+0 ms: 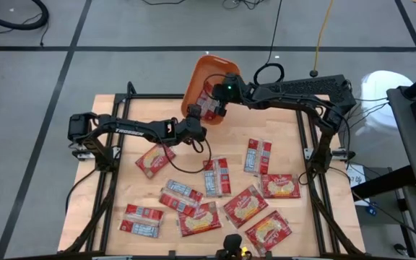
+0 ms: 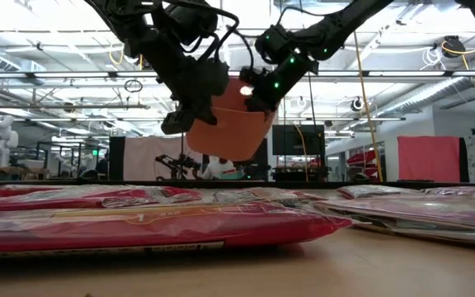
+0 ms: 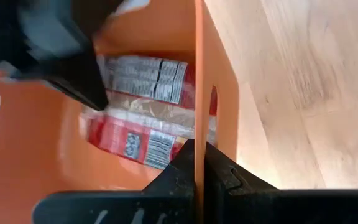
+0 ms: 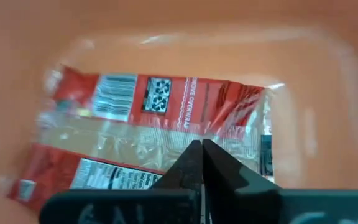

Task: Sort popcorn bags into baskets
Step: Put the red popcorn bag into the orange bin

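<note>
I have one popcorn bag (image 4: 148,134) lying back-side up on the floor of the orange basket (image 1: 199,81), which is tilted up off the surface at the far edge, its mouth turned toward the right arm. The left gripper (image 3: 196,163) is clamped tight on the basket's side wall, just by the handle slot, and that grip is all that carries it. The right gripper (image 4: 201,155) sits inside the basket with its jaws pressed fully together right over the bag; I cannot see any wrapper caught between them, so I judge it empty. To do this well I would draw the right arm straight back out of the mouth without brushing the rim, and keep the left wrist steady so the bag does not slide out. About ten more bags (image 1: 209,177) lie scattered over the near half of the surface (image 1: 284,126), well apart from the basket, waiting their turn
</note>
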Controlling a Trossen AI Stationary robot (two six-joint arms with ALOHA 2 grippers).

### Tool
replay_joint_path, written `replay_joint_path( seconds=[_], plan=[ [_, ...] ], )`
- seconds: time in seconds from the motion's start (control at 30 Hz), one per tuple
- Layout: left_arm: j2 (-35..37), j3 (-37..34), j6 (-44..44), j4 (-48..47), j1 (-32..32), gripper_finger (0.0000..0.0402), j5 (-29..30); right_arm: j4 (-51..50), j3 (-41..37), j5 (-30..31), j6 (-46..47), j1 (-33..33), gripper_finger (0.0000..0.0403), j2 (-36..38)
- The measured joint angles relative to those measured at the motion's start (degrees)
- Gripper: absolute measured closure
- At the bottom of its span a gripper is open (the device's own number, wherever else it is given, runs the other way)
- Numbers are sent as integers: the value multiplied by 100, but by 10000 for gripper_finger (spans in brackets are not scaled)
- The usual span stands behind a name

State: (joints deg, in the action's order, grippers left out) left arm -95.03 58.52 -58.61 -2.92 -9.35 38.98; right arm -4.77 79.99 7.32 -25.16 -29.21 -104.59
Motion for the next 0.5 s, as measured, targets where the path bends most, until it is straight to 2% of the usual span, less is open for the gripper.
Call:
replay_joint_path(
  seconds=[0.33,0.5],
  plan=[
    [5,7,591,18,-16,393,-42,-7,-2,9,-129,218,403,463],
    [5,7,1206,-35,-129,397,-509,21,0,27,-226,320,403,745]
  ],
)
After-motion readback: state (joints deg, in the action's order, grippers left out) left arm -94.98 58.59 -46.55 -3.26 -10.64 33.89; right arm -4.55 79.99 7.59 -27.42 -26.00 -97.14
